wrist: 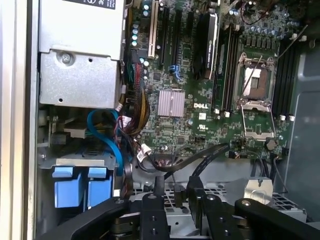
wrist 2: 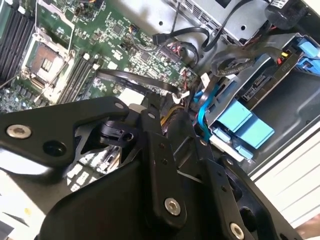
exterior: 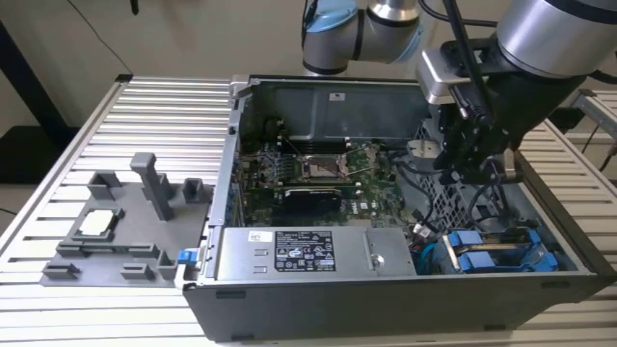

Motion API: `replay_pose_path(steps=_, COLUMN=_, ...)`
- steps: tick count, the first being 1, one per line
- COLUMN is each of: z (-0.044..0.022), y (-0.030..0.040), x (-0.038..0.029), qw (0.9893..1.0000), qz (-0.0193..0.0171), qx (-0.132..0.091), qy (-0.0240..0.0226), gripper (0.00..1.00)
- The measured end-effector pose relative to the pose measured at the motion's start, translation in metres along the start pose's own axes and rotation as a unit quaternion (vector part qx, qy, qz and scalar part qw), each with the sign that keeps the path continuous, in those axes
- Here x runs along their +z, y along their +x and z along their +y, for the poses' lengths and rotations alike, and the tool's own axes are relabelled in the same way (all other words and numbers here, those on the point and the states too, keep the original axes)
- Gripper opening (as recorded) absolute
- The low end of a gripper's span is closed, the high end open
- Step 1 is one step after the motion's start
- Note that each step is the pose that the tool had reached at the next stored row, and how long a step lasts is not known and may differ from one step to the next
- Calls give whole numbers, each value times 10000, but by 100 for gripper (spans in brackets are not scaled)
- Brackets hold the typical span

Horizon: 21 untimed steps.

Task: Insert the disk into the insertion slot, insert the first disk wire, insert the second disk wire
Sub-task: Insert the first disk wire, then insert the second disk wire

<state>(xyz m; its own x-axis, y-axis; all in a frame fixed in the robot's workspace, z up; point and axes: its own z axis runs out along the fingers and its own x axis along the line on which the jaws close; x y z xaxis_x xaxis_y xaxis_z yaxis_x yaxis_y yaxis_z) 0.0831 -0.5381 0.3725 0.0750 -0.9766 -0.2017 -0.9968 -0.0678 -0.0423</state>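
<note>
gripper (exterior: 472, 172) hangs in pc case (exterior: 386, 303) near disk (exterior: 484, 260), prob already slotted.

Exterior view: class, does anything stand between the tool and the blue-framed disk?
Yes: loose black cables hang between the black tool and the flat disk in its bright blue plastic carrier, low in the open grey metal case. A thin blue cable loops beside it, on the exterior view's left.

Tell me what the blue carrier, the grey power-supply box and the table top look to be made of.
Blue carrier: likely moulded plastic, with a uniform bright colour and soft sheen.
Power-supply box: seemingly bare sheet metal, dull grey, with folded edges and a screw.
Table: probably aluminium slats, ribbed, matte silver.
</note>
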Motion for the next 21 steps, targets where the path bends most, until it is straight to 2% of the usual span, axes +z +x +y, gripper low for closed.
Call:
replay_pose_path(steps=1, z=0, y=1, x=5, qw=10000, qz=-7, qx=0, qy=3, gripper=33)
replay_pose_path(steps=2, z=-1, y=2, x=9, qw=10000, qz=-13, qx=-1, qy=5, gripper=25)
replay_pose_path(steps=7, z=-3, y=6, x=30, qw=10000, qz=-45, qx=-2, qy=18, gripper=24)
replay_pose_path(steps=8, z=-3, y=8, x=35, qw=10000, qz=-52, qx=-2, qy=21, gripper=16)
replay_pose_path(steps=19, z=-7, y=18, x=82, qw=9999, qz=-124, qx=-5, qy=50, gripper=15)
replay_pose_path(steps=20, z=-7, y=18, x=83, qw=9999, qz=-121, qx=-5, qy=50, gripper=15)
replay_pose_path(steps=21, z=-8, y=17, x=81, qw=9999, qz=-101, qx=-4, qy=40, gripper=15)
